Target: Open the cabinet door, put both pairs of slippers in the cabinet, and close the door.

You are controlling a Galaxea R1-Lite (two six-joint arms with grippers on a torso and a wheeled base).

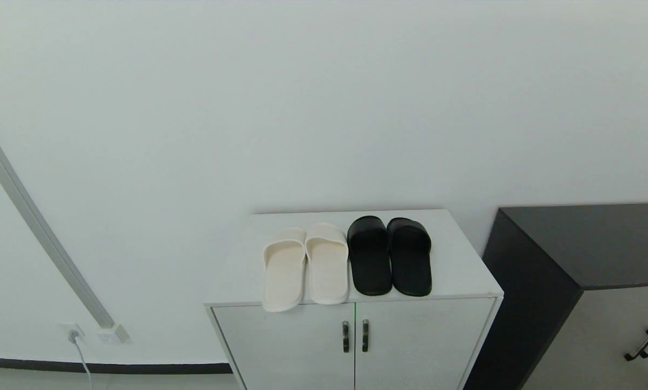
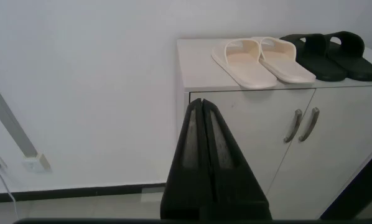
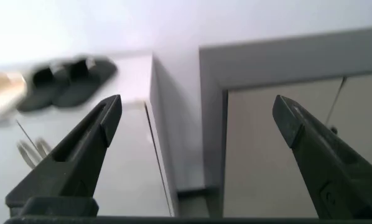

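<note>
Both pairs lie on top of the white cabinet (image 1: pixel 286 346), whose two doors are shut. The white slippers (image 1: pixel 326 265) are on the left and the black slippers (image 1: pixel 368 260) touch them on the right, toes toward the wall. The heel of the leftmost white slipper slightly overhangs the front edge. The two door handles (image 1: pixel 345 336) sit side by side at the centre seam.

The left end effector (image 2: pixel 203 102) has its fingers pressed together and holds nothing. It is in front of the left door, below the top and well apart from the slippers. The right end effector (image 3: pixel 196 106) is spread wide and empty. It faces the gap between the white cabinet and a dark cabinet (image 1: pixel 530 303) just beside it on the right, with the black slippers farther off.

A wall outlet (image 1: pixel 72 331) sits low on the left.
</note>
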